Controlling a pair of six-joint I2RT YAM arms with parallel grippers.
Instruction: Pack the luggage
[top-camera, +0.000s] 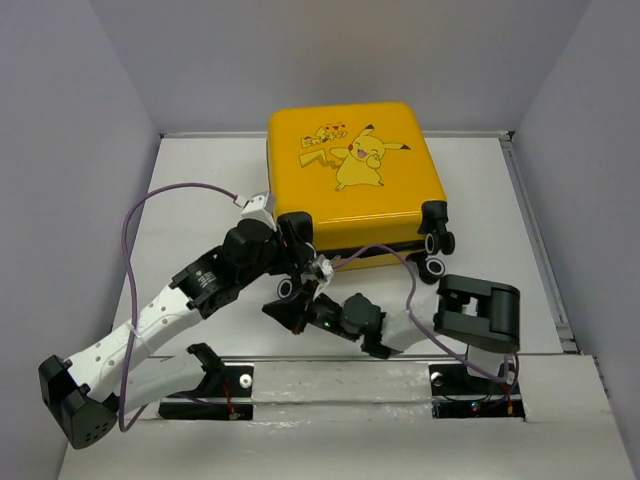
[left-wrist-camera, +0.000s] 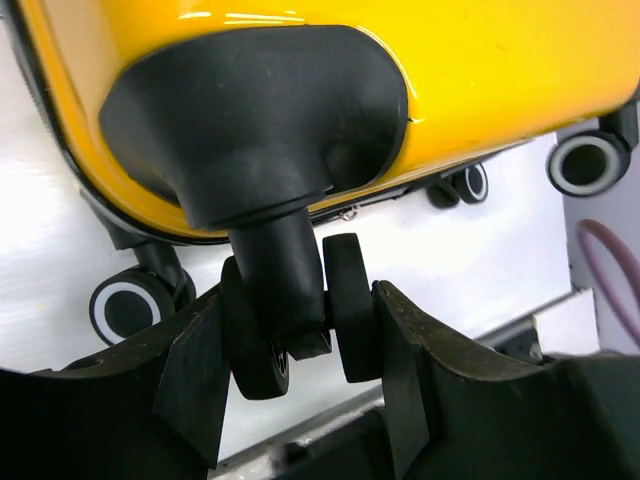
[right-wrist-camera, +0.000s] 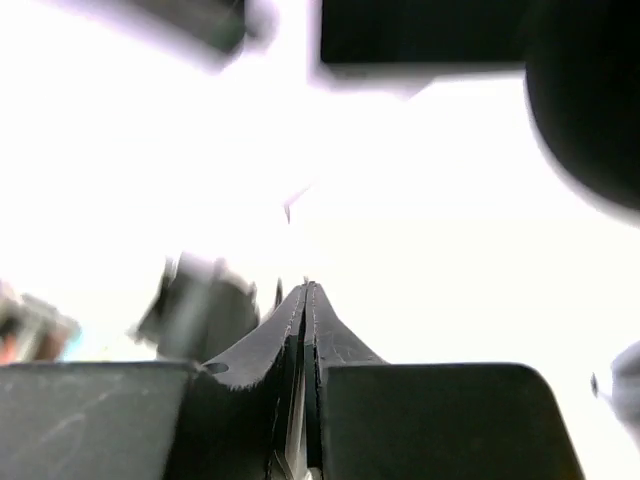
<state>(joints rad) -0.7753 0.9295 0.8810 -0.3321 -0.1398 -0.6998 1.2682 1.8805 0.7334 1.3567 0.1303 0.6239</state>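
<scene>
One yellow Pikachu suitcase (top-camera: 355, 170) lies closed, cartoon lid up, at the far middle of the white table (top-camera: 200, 190). We see the left end effector (left-wrist-camera: 300, 350) at its near-left corner, fingers (left-wrist-camera: 190, 370) half spread and clamped on either side of a black twin caster wheel (left-wrist-camera: 350, 310). The right end effector (right-wrist-camera: 306, 310), just beside, is pinched fully together, holding nothing.

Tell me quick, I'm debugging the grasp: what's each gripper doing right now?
Left gripper: closed on the luggage's caster wheel.
Right gripper: shut, holding nothing.
</scene>
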